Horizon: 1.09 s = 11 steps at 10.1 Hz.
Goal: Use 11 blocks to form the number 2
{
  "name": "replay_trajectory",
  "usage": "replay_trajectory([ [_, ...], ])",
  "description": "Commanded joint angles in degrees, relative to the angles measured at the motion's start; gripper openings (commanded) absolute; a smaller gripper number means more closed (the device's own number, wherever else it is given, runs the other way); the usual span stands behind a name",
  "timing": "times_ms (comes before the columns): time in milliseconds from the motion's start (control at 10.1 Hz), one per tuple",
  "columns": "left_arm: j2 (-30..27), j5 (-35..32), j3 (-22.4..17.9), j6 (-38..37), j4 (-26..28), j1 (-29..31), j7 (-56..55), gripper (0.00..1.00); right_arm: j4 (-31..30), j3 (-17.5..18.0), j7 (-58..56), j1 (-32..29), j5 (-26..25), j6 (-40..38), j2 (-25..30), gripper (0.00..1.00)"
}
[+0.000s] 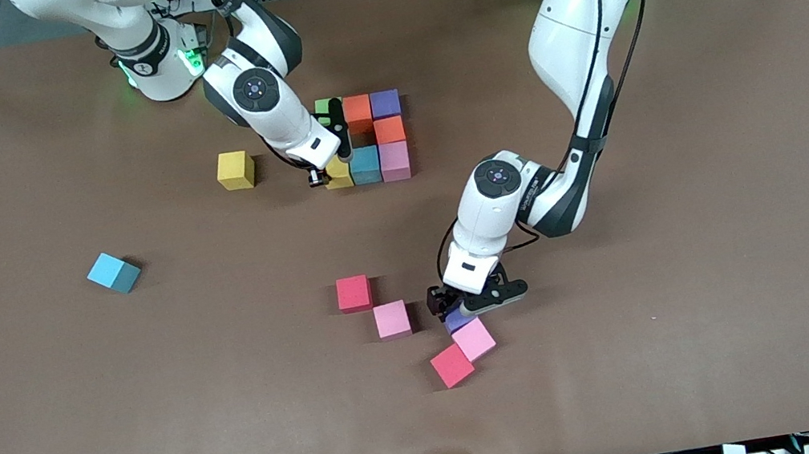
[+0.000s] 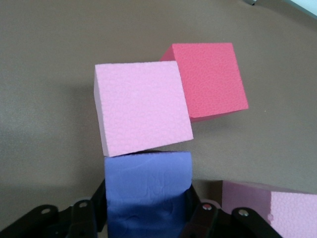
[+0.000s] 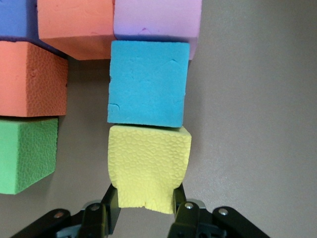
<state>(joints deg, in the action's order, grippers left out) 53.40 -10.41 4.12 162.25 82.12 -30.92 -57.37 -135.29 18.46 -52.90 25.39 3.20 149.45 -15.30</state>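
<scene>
Seven matte foam cubes point(image 1: 373, 120) are placed; right claw point(image 1: 330, 164) pinches yellow cube point(image 1: 339, 174), left claw point(image 1: 463, 307) purple cube point(image 1: 457, 322); four are lacking

I saw the blocks as matt foam with a fine pebbled grain, plain on the pink block point(image 2: 141, 106) and the yellow block point(image 3: 148, 168), whose gripped sides looked dented. The table point(image 1: 701, 253) beneath them wore a dull brown, cloth-like cover. Both arms had glossy white plastic shells, and the gripper fingers point(image 2: 198, 218) looked matt black.
</scene>
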Motion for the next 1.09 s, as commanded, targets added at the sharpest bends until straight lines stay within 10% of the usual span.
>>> replay_trajectory([
  [0,0.1,0.6,-0.2,0.5,-0.5,-0.1,-0.4,0.29,-1.9,0.1,-0.5,0.7,1.5,0.6,2.2,0.0],
  [397,-1.2,0.6,0.2,-0.5,-0.3,0.1,-0.4,0.17,-1.9,0.1,-0.5,0.6,1.5,0.8,2.0,0.0],
  [596,-2.6,0.6,0.7,-3.3,-0.3,0.2,-0.4,0.17,-1.9,0.1,0.8,0.7,1.5,0.9,2.0,0.99],
  [993,-5.4,6.4,3.2,-9.8,-0.2,-0.6,-1.6,0.12,-1.8,0.2,0.9,0.6,1.5,0.7,2.2,1.0],
])
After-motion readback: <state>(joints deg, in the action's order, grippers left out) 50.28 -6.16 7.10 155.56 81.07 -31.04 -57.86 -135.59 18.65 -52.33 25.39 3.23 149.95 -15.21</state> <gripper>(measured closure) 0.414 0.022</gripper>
